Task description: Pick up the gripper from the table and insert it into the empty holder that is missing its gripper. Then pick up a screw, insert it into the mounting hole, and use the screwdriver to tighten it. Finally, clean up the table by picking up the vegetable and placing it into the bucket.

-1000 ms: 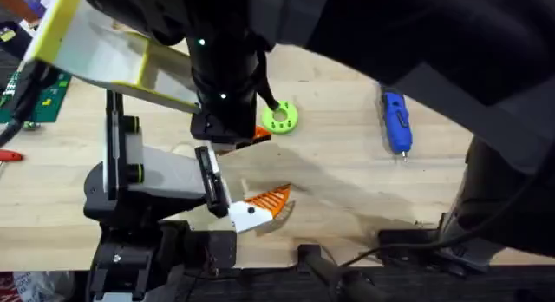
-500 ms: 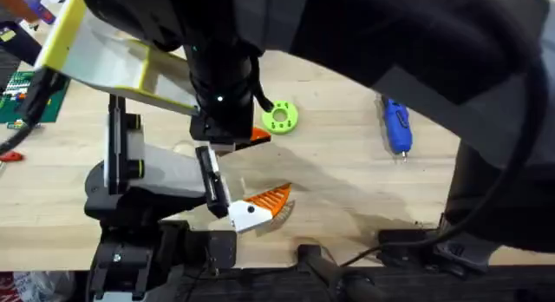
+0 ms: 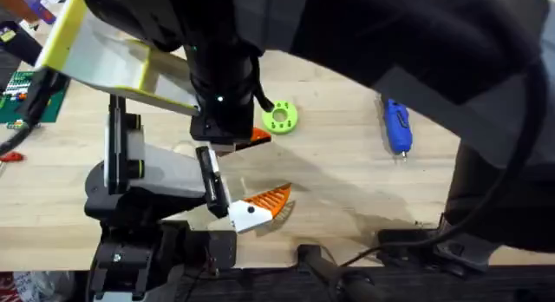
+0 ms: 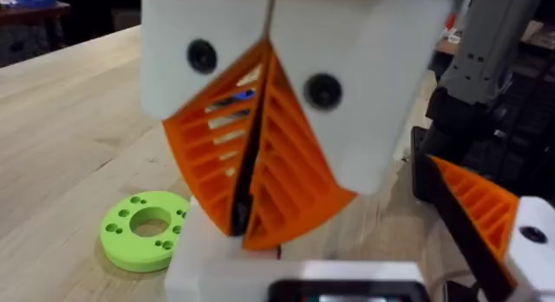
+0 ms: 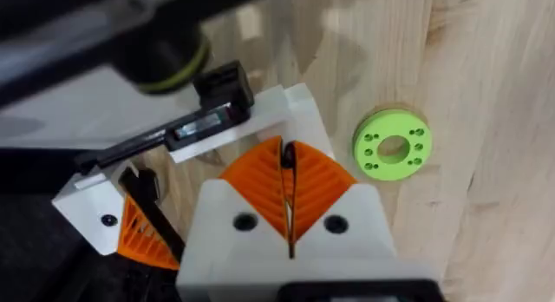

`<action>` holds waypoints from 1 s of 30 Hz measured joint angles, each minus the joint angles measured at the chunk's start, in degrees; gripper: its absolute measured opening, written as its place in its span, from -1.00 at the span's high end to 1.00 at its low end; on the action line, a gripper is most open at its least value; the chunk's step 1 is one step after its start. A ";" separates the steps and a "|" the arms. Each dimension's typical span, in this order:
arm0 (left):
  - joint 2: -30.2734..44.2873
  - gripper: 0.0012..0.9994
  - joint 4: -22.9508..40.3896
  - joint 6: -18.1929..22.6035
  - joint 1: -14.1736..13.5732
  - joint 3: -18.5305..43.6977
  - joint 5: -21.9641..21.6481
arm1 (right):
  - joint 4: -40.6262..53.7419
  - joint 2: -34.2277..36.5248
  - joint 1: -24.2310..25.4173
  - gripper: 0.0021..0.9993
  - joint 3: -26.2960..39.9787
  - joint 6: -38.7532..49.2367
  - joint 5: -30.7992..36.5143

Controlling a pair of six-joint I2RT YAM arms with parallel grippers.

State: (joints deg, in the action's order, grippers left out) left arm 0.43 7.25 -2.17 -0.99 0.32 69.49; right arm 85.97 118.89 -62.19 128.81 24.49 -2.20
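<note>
**Status: arms at a standstill, finger at the holder, left gripper empty, right gripper holding a screw**

**Change.** In the overhead view, the large dark arm over the middle of the table shifted slightly between one second and half a second ago. Nothing has moved since then. The gripper (image 3: 260, 208), an orange ribbed fin on a white block, has kept its place throughout.

**Meaning for the task.** The gripper's white base sits against the black end plate of the holder (image 3: 160, 172), at the near left of the table (image 3: 347, 189). Insertion therefore appears complete or nearly so, though the frames do not show whether the base is fully seated. The screw step is judged to be under way. A small black screw can be made out.

**End effectors.**
- The left gripper (image 4: 241, 228) has its orange pads closed together with nothing between them.
- The right gripper (image 5: 285, 154) is likewise closed, but on a small black screw at its pad tips.

**Position of the task's thing.** In the left wrist view the gripper (image 4: 486, 217) stands beside the left gripper, apart from it and not touching. In the right wrist view the gripper (image 5: 121, 222) lies near the right gripper, also clear of the pads.

**Other items.** The green ring disc (image 3: 279, 117) lies just beyond the arms. The screwdriver (image 3: 396, 121) lies at the far right, well apart and untouched.
</note>
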 joint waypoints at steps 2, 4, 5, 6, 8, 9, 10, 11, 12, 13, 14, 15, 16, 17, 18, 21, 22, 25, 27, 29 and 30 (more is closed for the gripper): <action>0.00 -0.97 -0.02 0.00 0.00 0.00 0.00 | 0.01 0.00 0.00 1.00 0.00 0.01 0.00; 0.00 -0.97 0.00 0.00 0.00 0.00 0.01 | 0.02 0.00 0.00 1.00 0.00 0.00 0.00; 0.00 -0.97 0.00 0.00 0.00 0.00 0.03 | 0.04 0.00 0.00 1.00 0.00 0.00 0.00; 0.00 -0.97 0.00 0.00 0.00 0.00 0.06 | 0.06 0.00 0.00 1.00 0.00 0.00 0.00; 0.00 -0.97 0.00 0.00 0.00 0.00 0.10 | 0.08 0.00 0.00 1.00 0.00 0.00 0.00; 0.00 -0.97 0.00 0.00 0.00 0.00 0.12 | 0.12 0.00 0.00 1.00 0.00 0.00 0.00; 0.00 -0.97 0.00 0.00 0.00 0.00 0.13 | 0.14 0.00 0.00 1.00 0.00 0.00 0.00; 0.00 -0.97 0.00 0.00 0.00 0.00 0.13 | 0.14 0.00 0.00 1.00 0.00 0.01 0.00; 0.00 -0.97 0.00 0.00 0.00 0.00 0.14 | 0.14 0.00 0.00 1.00 0.00 0.01 0.00; 0.00 -0.97 0.00 0.00 0.00 0.00 0.15 | 0.14 0.00 0.00 1.00 0.00 0.00 0.00; 0.00 -0.97 0.00 0.00 0.00 0.00 0.15 | 0.15 0.00 0.00 1.00 0.00 0.00 0.00; 0.00 -0.97 0.00 0.00 0.00 0.00 0.15 | 0.16 0.00 0.00 1.00 0.00 0.00 0.00; 0.00 -0.97 0.00 0.00 0.00 0.00 0.15 | 0.16 0.00 0.00 1.00 0.00 0.00 0.00; 0.00 -0.97 0.00 0.00 0.00 0.00 0.15 | 0.16 0.00 0.00 1.00 0.00 0.00 0.00; 0.00 -0.97 0.00 0.01 0.00 0.00 0.14 | 0.17 0.00 0.00 0.93 0.01 -0.09 0.00; 0.00 -0.98 -0.06 0.06 0.01 0.00 -0.03 | 0.68 0.00 -0.03 0.10 0.02 -0.04 -0.25; -0.01 -0.98 -0.07 0.16 0.00 0.00 -0.01 | 0.67 0.00 -0.04 -0.19 0.02 -0.04 -0.25; -0.07 -0.98 -0.09 0.57 0.00 0.00 -0.04 | 1.24 -0.01 -0.04 -0.94 0.00 -0.02 -0.25; -0.11 -0.99 -0.09 0.77 0.00 0.00 -0.04 | 1.43 -0.18 -0.04 -0.99 0.00 -0.04 -0.24; -0.13 -0.99 -0.09 0.90 0.00 0.00 -0.05 | 1.56 -0.64 -0.04 -0.99 0.00 -0.07 -0.26; -0.13 -0.99 -0.09 0.92 0.00 0.00 -0.04 | 1.69 -1.07 -0.04 -0.99 0.00 -0.07 -0.25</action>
State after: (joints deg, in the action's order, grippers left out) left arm 0.30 7.16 -1.26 -0.99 0.32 69.45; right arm 87.66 117.82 -62.24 128.81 24.43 -2.45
